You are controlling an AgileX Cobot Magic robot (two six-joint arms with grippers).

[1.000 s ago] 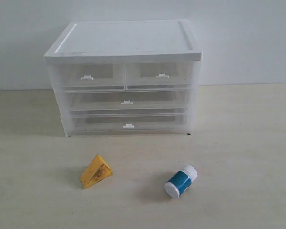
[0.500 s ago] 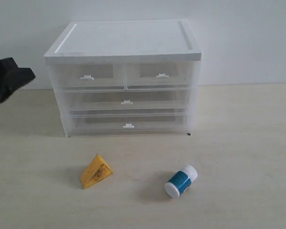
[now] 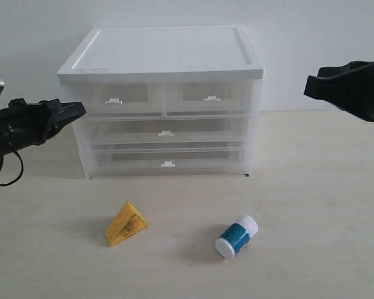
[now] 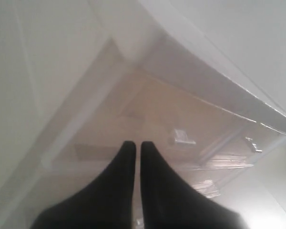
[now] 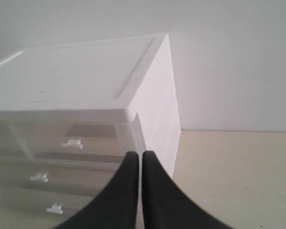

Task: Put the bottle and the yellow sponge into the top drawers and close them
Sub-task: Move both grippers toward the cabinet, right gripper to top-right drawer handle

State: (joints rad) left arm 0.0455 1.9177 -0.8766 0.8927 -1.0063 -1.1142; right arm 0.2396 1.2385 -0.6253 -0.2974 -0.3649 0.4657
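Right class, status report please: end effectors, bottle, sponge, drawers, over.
Both shut and empty: left end effector, right end effector. On the table, ungrasped: bottle, yellow sponge. Closed: top drawers; nothing blocking them.

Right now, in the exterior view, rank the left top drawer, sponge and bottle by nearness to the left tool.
1. Left top drawer, just beside the left tool.
2. Sponge, lower, out front.
3. Bottle, farther right.

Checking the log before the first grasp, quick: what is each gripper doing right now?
Left gripper: closed, holding nothing.
Right gripper: closed, holding nothing.
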